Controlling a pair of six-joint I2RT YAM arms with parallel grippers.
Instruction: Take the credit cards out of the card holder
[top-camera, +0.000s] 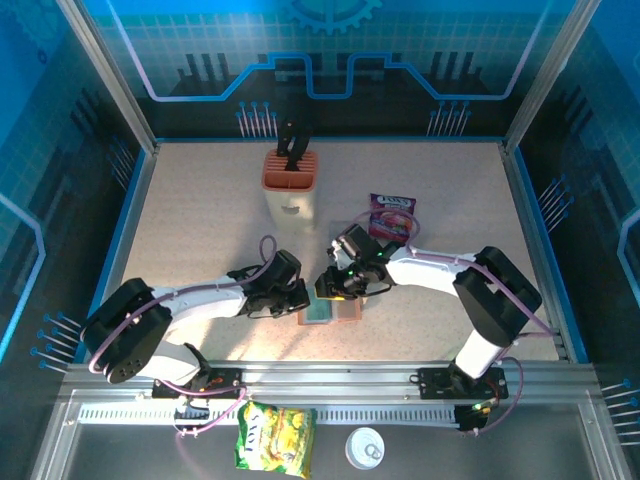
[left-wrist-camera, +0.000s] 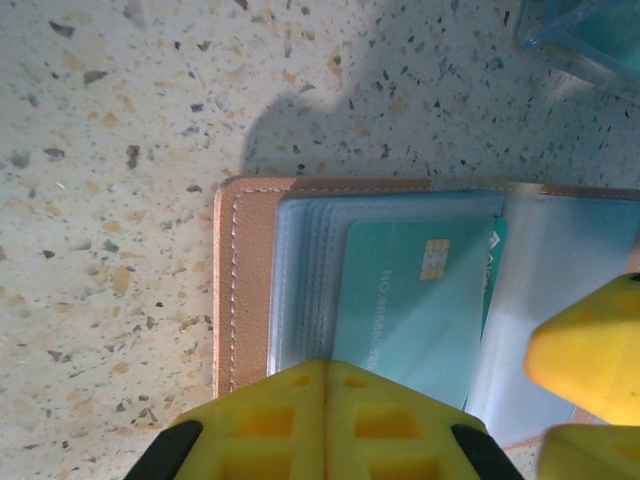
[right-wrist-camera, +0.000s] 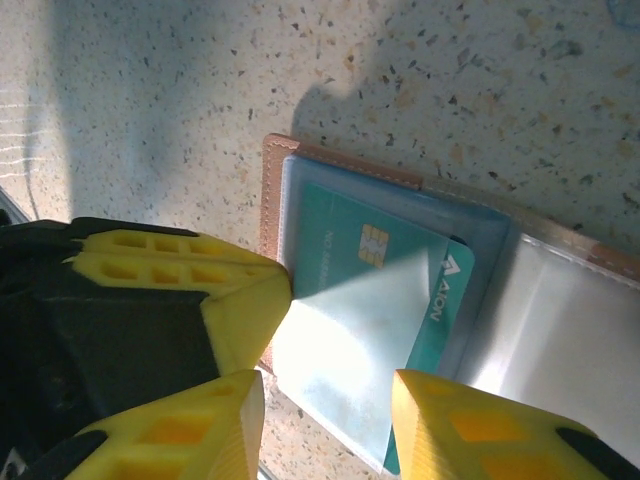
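Speckled table (top-camera: 200, 230) in front of me: open card holder (top-camera: 335, 314) near centre, knife block (top-camera: 290, 185) far centre, purple snack packet (top-camera: 392, 217) to its right.

A teal plastic card (right-wrist-camera: 345, 235) with a gold chip, lying in a clear sleeve of the brown wallet (right-wrist-camera: 272, 190), bears white "AION" beside a triangular logo. In the left wrist view the same card (left-wrist-camera: 400, 300) shows a faint line starting "NO.", its digits unreadable.
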